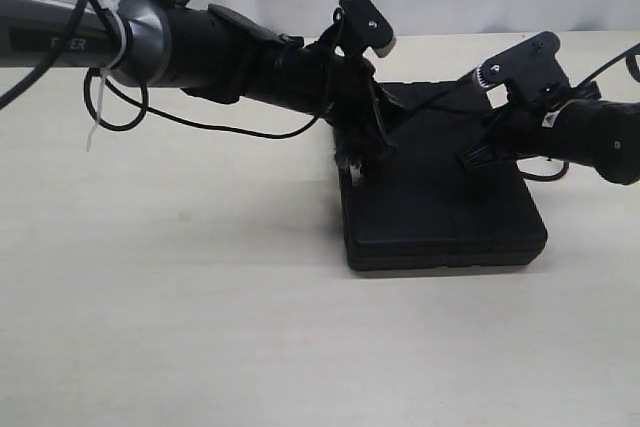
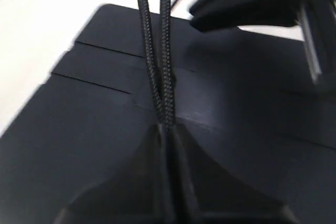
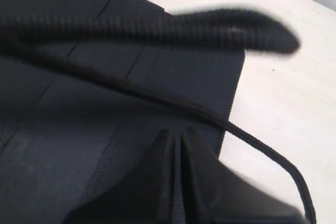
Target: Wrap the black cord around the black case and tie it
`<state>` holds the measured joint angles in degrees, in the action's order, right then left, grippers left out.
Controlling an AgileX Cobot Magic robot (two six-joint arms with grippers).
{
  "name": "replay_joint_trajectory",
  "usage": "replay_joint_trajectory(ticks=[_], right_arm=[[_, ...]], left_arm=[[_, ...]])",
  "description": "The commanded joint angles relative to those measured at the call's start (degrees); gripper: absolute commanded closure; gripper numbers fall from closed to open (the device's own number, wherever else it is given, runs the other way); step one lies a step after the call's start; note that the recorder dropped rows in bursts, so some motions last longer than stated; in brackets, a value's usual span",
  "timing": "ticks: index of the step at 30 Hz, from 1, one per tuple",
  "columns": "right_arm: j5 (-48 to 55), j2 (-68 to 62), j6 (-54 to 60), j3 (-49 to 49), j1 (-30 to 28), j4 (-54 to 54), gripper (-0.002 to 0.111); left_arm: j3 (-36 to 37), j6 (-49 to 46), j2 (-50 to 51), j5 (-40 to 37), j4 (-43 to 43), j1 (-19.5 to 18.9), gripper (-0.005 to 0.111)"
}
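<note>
The black case (image 1: 440, 217) lies flat on the pale table, right of centre. My left gripper (image 1: 358, 162) hangs over the case's left edge. In the left wrist view its jaws are shut on two strands of the black cord (image 2: 156, 51), which run straight away from the fingertips (image 2: 157, 135) over the case lid (image 2: 79, 129). My right gripper (image 1: 478, 155) is above the case's right part. Its jaws (image 3: 178, 134) are pressed together, and one strand of cord (image 3: 157, 98) crosses just beyond the tips, over the case (image 3: 63, 129) and off its edge. A thin cord line (image 1: 440, 93) spans between the two grippers.
A loop of the black cord hangs blurred across the right wrist view. Thin smooth robot cables (image 1: 230, 130) loop under the left arm. Bare table (image 1: 200, 297) surrounds the case on the near and left sides.
</note>
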<state>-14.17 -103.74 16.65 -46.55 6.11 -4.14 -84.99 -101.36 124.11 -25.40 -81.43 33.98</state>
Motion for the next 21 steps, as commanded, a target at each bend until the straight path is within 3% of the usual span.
replay_joint_trajectory(ticks=[1,9,15,17,21], right_arm=[[-1.2,0.6,-1.0,-0.1,0.1,-0.2,0.104],[-1.4,0.7,-2.6,-0.1,0.1,-0.8,0.104],[3.7,6.5,-2.2,-0.1,0.1,-6.0,0.102],[5.8,9.3,-1.4,-0.1,0.1,-6.0,0.096],[11.5,11.6,1.9,-0.1,0.3,-6.8,0.07]], left_arm=[[-0.4,-1.5,1.2,0.6,-0.7,0.0,0.107],[-0.4,-2.7,1.5,-0.4,-0.7,0.0,0.107],[-0.4,-2.5,1.5,5.4,-3.0,0.0,0.107],[-0.4,-2.5,1.5,7.0,-4.4,0.0,0.107],[-0.4,-2.7,1.5,9.7,-7.2,0.0,0.107]])
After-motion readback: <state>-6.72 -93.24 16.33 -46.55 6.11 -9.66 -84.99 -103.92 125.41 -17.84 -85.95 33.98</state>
